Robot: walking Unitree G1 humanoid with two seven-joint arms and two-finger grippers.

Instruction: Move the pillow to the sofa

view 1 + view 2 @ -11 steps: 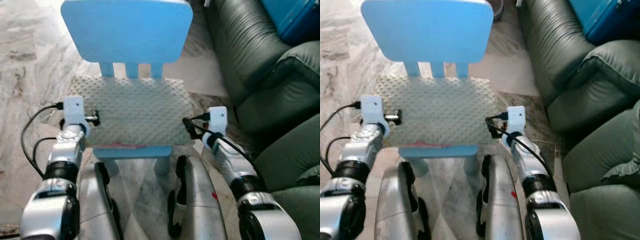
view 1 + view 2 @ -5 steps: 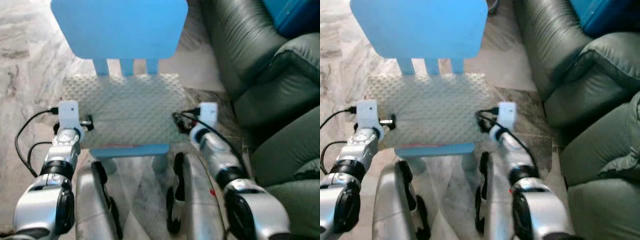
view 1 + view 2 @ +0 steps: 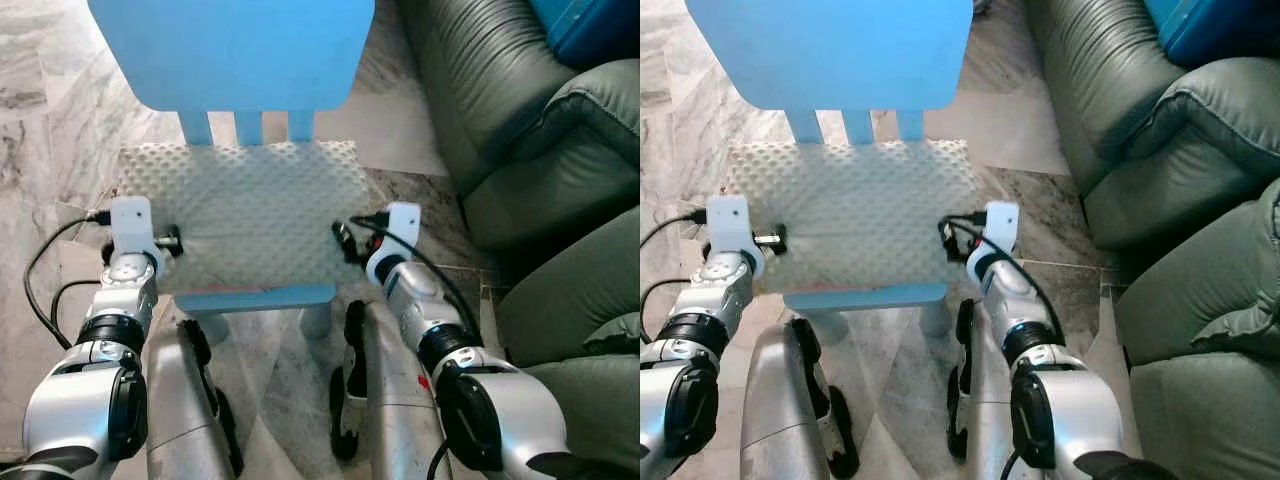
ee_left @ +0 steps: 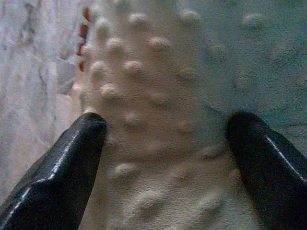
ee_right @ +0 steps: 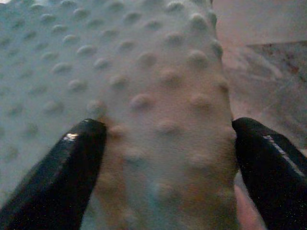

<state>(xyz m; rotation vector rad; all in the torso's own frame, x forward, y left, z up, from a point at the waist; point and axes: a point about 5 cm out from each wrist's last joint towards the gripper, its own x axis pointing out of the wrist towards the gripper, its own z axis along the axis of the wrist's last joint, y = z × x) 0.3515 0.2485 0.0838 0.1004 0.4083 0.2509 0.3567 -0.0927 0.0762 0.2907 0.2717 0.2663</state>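
Marbled grey-white floor tiles (image 3: 50, 120) run under a small light-blue plastic chair (image 3: 232, 50), and on its seat lies the task's thing: a pale, cream-white rectangular pillow covered in raised bumps (image 3: 245, 215). It lies flat and takes up nearly the whole seat, its long axis running side to side across the robot's front, its far edge against the three slats of the chair back.

Each short end of the pillow meets one arm. The left gripper (image 4: 165, 143) sits at the pillow's left end with its black fingers (image 4: 62, 167) spread wide, the bumpy edge bulging up between them and touching or nearly touching both. The right gripper (image 5: 168, 153) is at the right end in the same way, fingers (image 5: 57, 177) apart around the pillow's rounded edge. Neither pair seems pressed in yet, so the pillow looks bracketed, not pinched.

The coming move, as I judge it, turns on that symmetry: the pillow lies straight ahead between both grippers, equally near to each, so closing on both ends and lifting together should keep it level. A one-sided squeeze would likely let the soft body sag or twist.

Outward to the robot's right, the dark green leather sofa (image 3: 520, 130) stands close beside the chair, with a blue box-like object (image 3: 590, 25) on it at the far corner.
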